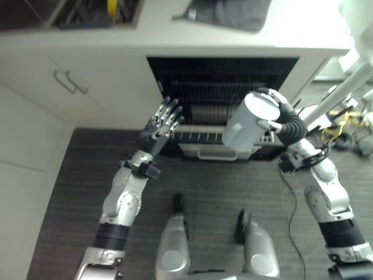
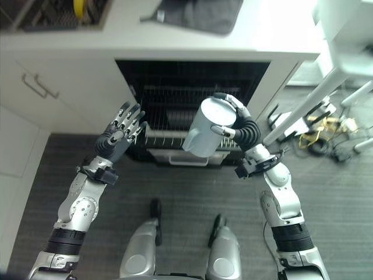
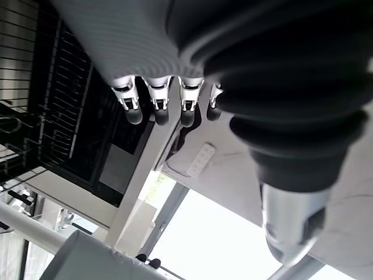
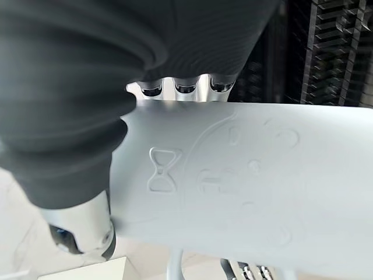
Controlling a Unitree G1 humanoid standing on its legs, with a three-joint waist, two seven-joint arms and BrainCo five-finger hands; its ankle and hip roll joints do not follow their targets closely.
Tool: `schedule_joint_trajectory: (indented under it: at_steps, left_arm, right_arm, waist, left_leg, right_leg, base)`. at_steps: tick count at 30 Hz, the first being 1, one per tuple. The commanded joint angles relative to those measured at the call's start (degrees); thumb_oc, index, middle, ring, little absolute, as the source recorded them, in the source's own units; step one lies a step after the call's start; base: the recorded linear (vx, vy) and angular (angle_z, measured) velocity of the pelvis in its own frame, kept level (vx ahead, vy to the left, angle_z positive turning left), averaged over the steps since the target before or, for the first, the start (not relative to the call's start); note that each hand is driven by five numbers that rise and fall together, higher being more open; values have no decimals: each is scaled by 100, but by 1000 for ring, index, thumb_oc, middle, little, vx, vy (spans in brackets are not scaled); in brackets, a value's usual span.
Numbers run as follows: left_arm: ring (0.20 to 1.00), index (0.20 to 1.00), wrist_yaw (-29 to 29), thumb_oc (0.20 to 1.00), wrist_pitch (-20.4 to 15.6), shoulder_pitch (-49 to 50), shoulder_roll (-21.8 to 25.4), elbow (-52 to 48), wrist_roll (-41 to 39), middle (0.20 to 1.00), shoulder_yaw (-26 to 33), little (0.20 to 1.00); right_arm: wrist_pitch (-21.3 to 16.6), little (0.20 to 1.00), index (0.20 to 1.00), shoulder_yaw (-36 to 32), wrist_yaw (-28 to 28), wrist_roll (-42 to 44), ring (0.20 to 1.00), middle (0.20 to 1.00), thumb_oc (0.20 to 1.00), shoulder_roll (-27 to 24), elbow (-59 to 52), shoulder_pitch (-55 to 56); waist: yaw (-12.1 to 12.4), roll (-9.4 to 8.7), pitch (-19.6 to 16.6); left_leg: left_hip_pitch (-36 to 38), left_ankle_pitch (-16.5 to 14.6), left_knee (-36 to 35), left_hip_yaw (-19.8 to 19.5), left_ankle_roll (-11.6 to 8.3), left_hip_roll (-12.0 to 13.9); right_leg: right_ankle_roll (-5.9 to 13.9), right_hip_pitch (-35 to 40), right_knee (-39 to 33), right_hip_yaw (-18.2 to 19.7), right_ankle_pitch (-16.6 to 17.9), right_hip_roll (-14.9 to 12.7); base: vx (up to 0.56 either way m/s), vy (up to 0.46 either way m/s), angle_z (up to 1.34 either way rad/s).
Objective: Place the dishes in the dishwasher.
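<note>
Your right robot hand (image 1: 284, 119) is clamped on a pale grey cup (image 1: 249, 123), held tilted in the air in front of the open dishwasher (image 1: 221, 87). Left robot hand (image 1: 162, 123) hovers with its fingers spread, holding nothing, beside the rack (image 1: 201, 137). A grey cloth (image 1: 230, 13) lies on the counter (image 1: 175, 32) above. Cabinet handles (image 1: 69, 81) sit to the left. The cup side has embossed symbols, not readable.
</note>
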Motion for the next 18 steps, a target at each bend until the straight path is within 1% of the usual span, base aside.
schedule_joint_trajectory:
  at_steps: [1, 4, 7, 9, 11, 14, 18]
  left_arm:
    - [1000, 1000, 172, 1000, -632, 219, 326, -494, -160, 1000, 114, 1000]
    - [1000, 1000, 237, 1000, -763, 166, 470, -573, -314, 1000, 111, 1000]
    - [1000, 1000, 217, 1000, -811, 185, 538, -609, -400, 1000, 116, 1000]
    - [1000, 1000, 203, 1000, -761, 198, 534, -671, -371, 1000, 136, 1000]
    - [1000, 1000, 196, 1000, -712, 232, 527, -730, -319, 1000, 148, 1000]
    - [1000, 1000, 149, 1000, -586, 361, 520, -832, -275, 1000, 192, 1000]
    - [1000, 1000, 161, 1000, -554, 425, 465, -845, -159, 1000, 211, 1000]
  right_arm:
    - [-602, 200, 200, -124, -91, -12, 200, 200, 200, 129, -457, -181]
    - [-704, 200, 200, -76, -210, -45, 200, 200, 200, 45, -472, -298]
    - [-792, 200, 200, -63, -232, -20, 200, 200, 200, 6, -492, -236]
    - [-843, 200, 200, -72, -236, -5, 200, 200, 200, 1, -510, -179]
    - [-870, 200, 200, -100, -249, 6, 200, 200, 200, 27, -531, -109]
    - [-931, 200, 200, -134, -295, 52, 200, 200, 200, 84, -592, 135]
    - [-1028, 200, 200, -122, -327, 4, 200, 200, 200, 179, -566, 330]
  waist:
    - [-31, -140, -667]
    - [-25, -114, -577]
    - [-8, -121, -641]
    - [12, -143, -716]
    - [39, -163, -830]
    - [78, -196, -1129]
    - [78, -207, -1459]
  left_leg:
    - [672, -596, 77, 120, -117, -9]
    - [677, -498, -141, 206, -113, -49]
    - [816, -463, -340, 292, -98, -78]
    - [902, -441, -423, 330, -86, -93]
    - [1001, -420, -508, 359, -86, -102]
    - [1310, -348, -832, 469, -73, -98]
    - [1685, -236, -1276, 626, -88, -46]
  right_leg:
    - [72, 705, -844, 248, 86, 188]
    - [98, 717, -1077, 185, 199, 202]
    - [138, 883, -1316, 115, 258, 205]
    - [160, 1000, -1439, 90, 298, 205]
    - [172, 1166, -1576, 51, 322, 215]
    - [236, 1537, -1899, -32, 392, 210]
    - [308, 1878, -2254, -124, 521, 196]
  base:
    - [-142, 37, 14]
    - [-123, 49, -5]
    - [-14, 25, 9]
    - [12, -4, -5]
    - [47, -15, -8]
    - [100, -21, 3]
    - [117, -18, 3]
